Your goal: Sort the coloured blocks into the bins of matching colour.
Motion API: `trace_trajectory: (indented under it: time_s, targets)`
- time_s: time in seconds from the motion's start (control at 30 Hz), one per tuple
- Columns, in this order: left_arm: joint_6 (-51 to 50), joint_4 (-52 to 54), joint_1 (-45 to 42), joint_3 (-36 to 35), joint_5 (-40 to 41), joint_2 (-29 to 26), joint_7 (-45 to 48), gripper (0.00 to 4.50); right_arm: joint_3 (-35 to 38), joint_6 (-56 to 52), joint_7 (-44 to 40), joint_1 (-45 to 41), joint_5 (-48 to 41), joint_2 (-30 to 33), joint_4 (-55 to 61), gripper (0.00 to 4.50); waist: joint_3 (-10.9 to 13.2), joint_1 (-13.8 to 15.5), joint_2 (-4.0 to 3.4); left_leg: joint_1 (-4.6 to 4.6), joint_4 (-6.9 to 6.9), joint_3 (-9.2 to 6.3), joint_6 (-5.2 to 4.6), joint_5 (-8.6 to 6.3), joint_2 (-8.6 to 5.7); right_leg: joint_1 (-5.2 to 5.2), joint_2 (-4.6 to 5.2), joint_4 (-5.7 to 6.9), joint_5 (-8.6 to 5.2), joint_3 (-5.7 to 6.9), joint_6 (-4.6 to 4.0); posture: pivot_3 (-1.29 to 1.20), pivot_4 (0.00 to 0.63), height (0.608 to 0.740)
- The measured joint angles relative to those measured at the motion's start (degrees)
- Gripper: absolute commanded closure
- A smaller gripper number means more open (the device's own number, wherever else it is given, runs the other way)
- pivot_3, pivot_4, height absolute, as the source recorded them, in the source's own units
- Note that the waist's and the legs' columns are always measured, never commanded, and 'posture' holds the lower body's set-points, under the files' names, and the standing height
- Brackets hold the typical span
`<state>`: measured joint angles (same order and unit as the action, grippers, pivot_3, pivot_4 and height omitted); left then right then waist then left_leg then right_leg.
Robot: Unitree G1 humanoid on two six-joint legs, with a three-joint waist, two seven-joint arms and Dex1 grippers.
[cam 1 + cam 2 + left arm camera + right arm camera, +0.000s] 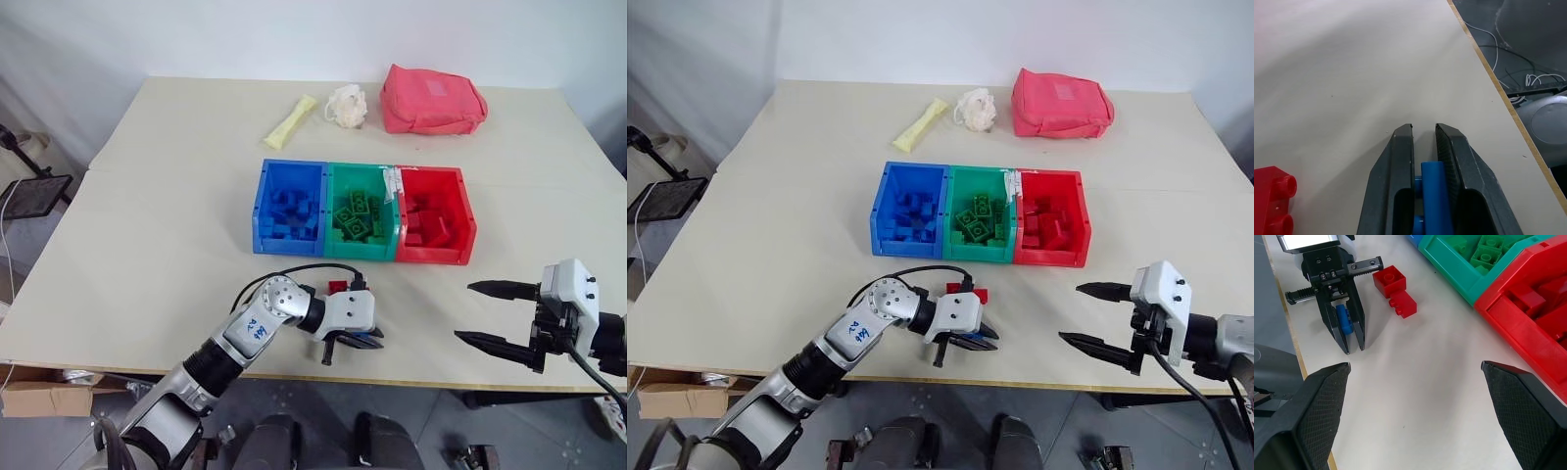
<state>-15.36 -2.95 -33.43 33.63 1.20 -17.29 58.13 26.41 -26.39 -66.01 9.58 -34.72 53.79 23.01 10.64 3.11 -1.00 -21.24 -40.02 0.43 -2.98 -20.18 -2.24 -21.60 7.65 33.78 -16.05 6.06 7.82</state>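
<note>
Blue block (1342,319) sits pinched in the left gripper's (1351,345) jaws at the bench's (147,255) near edge; the right gripper (487,313) waits beside it, jaws spread and empty. Red blocks (1395,293) lie just beyond. Grasp looks done; next, lift and carry to the blue bin (263,201), farther back.

Three bins (294,243), two red blocks (1396,293), one blue block (1343,318).

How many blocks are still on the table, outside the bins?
3. Two red blocks lie touching each other beside the left hand. One blue block is clamped in that hand. The hand may hide others.
</note>
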Motion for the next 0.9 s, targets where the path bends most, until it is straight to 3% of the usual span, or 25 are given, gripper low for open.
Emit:
trace_trajectory:
  time_s: [0.6, 0.8, 0.9]
  targets:
    - [-7.81, 4.85, -2.82, -10.94, 4.28, 3.76, -4.98, 4.15, 0.51, 0.13, -0.09, -1.24, 0.06, 0.0, -0.12, 0.0, 0.0, -0.03, 0.0, -0.01, -0.01, 0.0, 0.0, 0.0, 0.0, 0.0, -0.03, 0.01, 0.0, 0.01, 0.0, 0.0, 0.15, 0.74]
    - [-14.49, 7.12, -7.68, -20.89, 6.04, 5.51, -14.42, 4.15, 0.07, 0.49, 0.05, -2.82, 0.17, -0.05, -0.67, 0.0, 0.01, -0.03, 0.01, -0.01, -0.01, 0.0, 0.0, 0.0, 0.0, 0.0, -0.06, 0.02, 0.0, 0.02, 0.01, 0.0, 0.15, 0.74]
    - [-16.02, 6.97, -9.98, -25.65, 5.89, 3.39, -19.01, 4.15, -1.56, 1.35, 0.93, -7.61, -0.44, -2.08, -2.12, 0.0, 0.02, -0.38, 0.03, 0.03, 0.01, 0.03, 0.01, 0.01, 0.02, -0.01, -0.11, 0.06, 0.0, 0.02, 0.01, 0.0, 0.15, 0.74]
